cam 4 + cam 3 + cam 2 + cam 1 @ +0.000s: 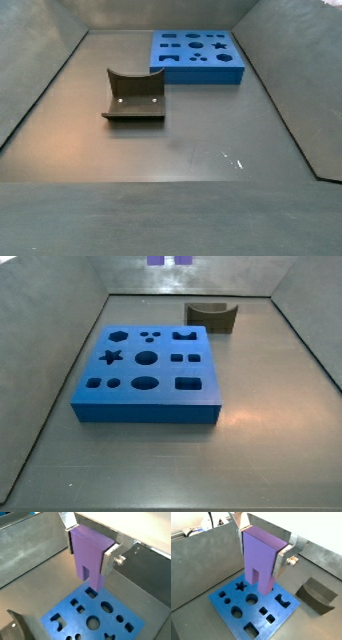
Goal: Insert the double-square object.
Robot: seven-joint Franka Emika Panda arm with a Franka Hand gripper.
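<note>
My gripper (260, 558) is shut on the double-square object (259, 574), a light purple upright block. Its silver fingers (282, 559) clamp the block's two sides near the top. The two square prongs point down and hang well above the blue board (236, 611), over its inner part. Both wrist views show this; the gripper (87, 559), the purple block (89, 564) and the board (111, 618) appear again. In a side view only the prong tips (158, 260) show at the top edge, high above the board (147, 406). The board also shows in a side view (201, 72), where the gripper is out of view.
A dark grey curved block (211, 316) stands on the floor beside the board, also seen in both wrist views (318, 594) (17, 627) and a side view (134, 95). Grey sloping walls (54, 346) enclose the floor.
</note>
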